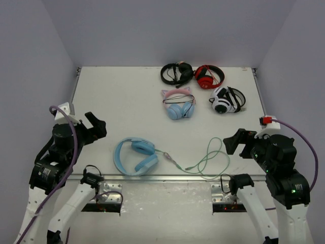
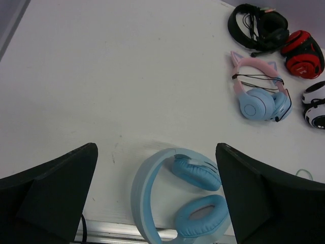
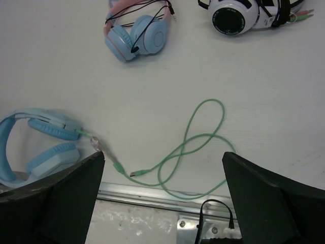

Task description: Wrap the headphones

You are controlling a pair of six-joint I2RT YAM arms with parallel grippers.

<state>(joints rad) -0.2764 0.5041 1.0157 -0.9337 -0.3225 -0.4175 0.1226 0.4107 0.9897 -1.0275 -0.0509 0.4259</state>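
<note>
The headphones [image 1: 134, 156] lie flat on the white tabletop [image 1: 122, 101], close to its near edge and a little left of centre. The wide light-blue headband curves round on the left and the two blue ear cushions face upward on the right. Their thin pale-green cable [image 1: 205, 158] leaves the ear cups and trails to the right along the near edge. It lies loose and unwound in a few crossing loops, and the nearest loop reaches the metal rail at the tabletop's edge. The left pincer [image 1: 96, 124] is to the left of the headphones, apart from them. Its wrist view shows the two dark fingers spread wide with nothing between them and the headphones on the tabletop beyond the gap. The right pincer [image 1: 235, 143] is just to the right of the cable loops, clear of them. Its fingers are likewise wide apart and hold nothing. Further back, right of centre, lie the pink-and-blue cat-ear headphones [image 1: 177, 104]. To their right are the white-and-black headphones [image 1: 226, 99], and at the far edge sit a black pair [image 1: 176, 73] and a red pair [image 1: 209, 76], side by side.
</note>
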